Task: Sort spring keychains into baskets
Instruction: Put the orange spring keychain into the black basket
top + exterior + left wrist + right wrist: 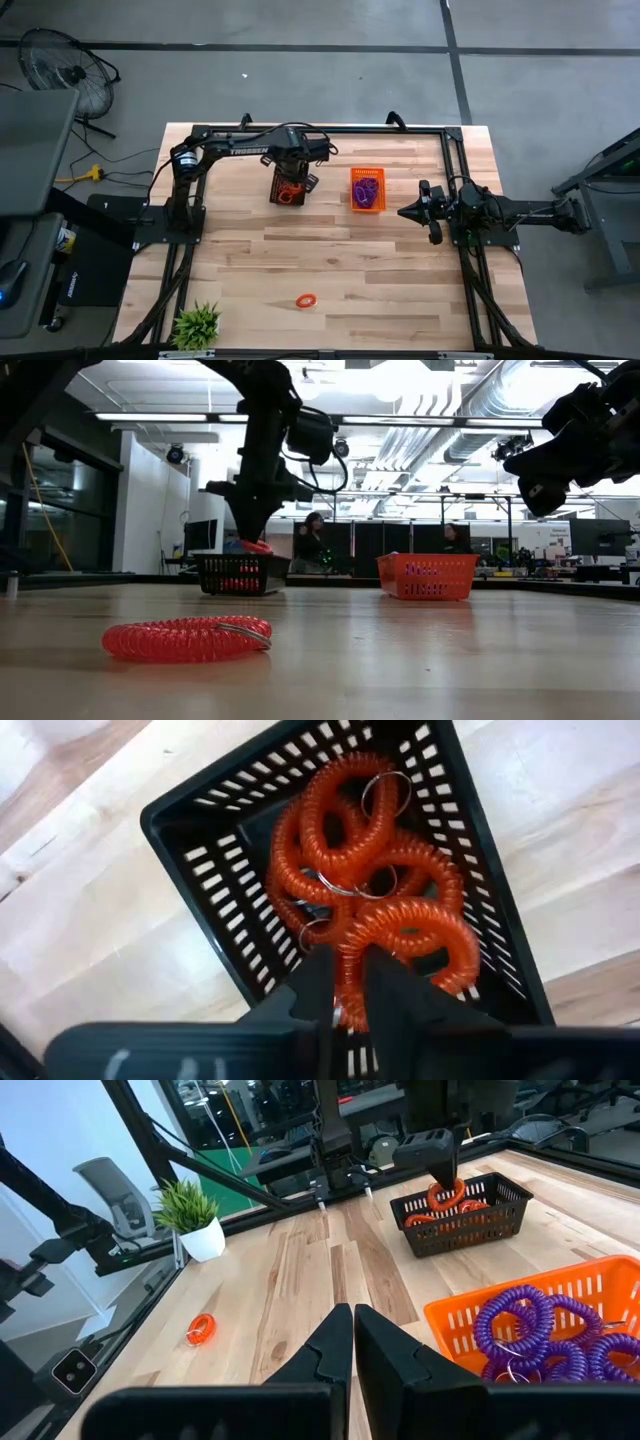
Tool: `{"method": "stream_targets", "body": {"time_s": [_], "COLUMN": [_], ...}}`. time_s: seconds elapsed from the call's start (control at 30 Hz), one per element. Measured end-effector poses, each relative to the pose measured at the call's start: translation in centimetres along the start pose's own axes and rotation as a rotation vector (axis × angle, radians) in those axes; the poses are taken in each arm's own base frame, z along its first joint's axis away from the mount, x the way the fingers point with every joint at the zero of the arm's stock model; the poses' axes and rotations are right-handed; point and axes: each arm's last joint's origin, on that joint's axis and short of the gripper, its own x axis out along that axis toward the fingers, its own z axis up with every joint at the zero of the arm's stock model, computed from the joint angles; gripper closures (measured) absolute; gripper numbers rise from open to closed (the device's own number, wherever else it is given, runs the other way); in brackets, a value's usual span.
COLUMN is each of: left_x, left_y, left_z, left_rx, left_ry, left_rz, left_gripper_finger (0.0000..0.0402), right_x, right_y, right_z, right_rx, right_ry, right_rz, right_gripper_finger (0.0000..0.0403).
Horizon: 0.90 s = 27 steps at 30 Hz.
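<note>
A black basket point(278, 188) stands at the table's far middle with several orange-red spring keychains point(340, 850) piled inside. My left gripper point(350, 955) points down over it, shut on one orange-red keychain point(446, 1192). An orange basket point(367, 190) to its right holds purple keychains point(540, 1330). One more orange-red keychain point(306, 300) lies flat on the table near the front edge. My right gripper point(352, 1342) hovers shut at the table's right side, pointing level toward the left, with nothing in it. My left gripper pinches one stretch of the keychain's coil point(352, 935) between its two fingers. The fingers come from above, pointing down. The loop hangs below them over the basket's opening point(258, 546), its lower part down among the keychains in the basket.
A small potted plant point(197, 325) stands at the near left corner. A black frame point(320, 130) runs along the table's far edge and down both sides. Bare wood lies between the baskets and the front edge.
</note>
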Motion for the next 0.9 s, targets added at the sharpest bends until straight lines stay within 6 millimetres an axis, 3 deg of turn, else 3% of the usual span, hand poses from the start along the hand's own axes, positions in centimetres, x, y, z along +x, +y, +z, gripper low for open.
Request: {"method": "stream_targets", "body": {"time_s": [0.27,0.5,0.73,0.9], "left_x": [0.0,-0.2,-1.9,-2.9], "left_y": [0.0,-0.8,-3.3,-6.3], "left_z": [0.0,-0.7,-3.9,-7.5], "left_rx": [0.007,0.027,0.115,0.132], "left_ry": [0.017,0.073,0.117,0.117], "left_rz": [-0.019,-0.080,-0.054,-0.055], "left_gripper_finger": [0.0292,0.0283,0.0282,0.0282], "right_x": [0.0,0.0,0.0,0.0], "right_y": [0.0,0.0,0.0,0.0], "right_z": [0.0,0.0,0.0,0.0], "right_rx": [0.000,0.000,0.000,0.000], "right_ry": [0.000,0.000,0.001,0.001], "right_rz": [0.000,0.000,0.000,0.000], "right_gripper_finger": [0.0392,0.0392,0.0392,0.0392]}}
